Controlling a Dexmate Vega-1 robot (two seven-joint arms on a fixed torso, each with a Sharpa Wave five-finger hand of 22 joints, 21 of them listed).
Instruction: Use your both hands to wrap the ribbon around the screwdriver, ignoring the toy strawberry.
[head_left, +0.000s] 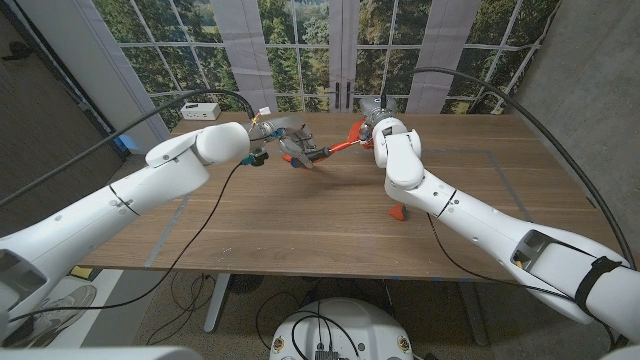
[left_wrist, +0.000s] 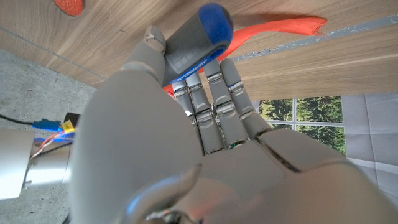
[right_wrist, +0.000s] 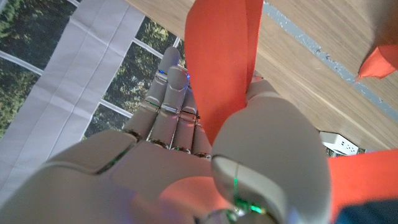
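Over table: left robot hand (left_wrist: 186, 124) grips one screwdriver (left_wrist: 194, 42); right robot hand (right_wrist: 205, 143) pinches one ribbon (right_wrist: 221, 56).

Two glossy white arms taper through rounded, shell-like segments marked by thin dark seams; the right arm carries a black band and a small grey inset panel near its base; black cables arc from behind to each wrist, thinner ones trailing beneath; the left hand (left_wrist: 186, 143) is matt grey with segmented metallic fingers (left_wrist: 217, 106) showing small screws; the right hand (right_wrist: 186, 162) shares that grey casing, with a green light glowing at a seam.
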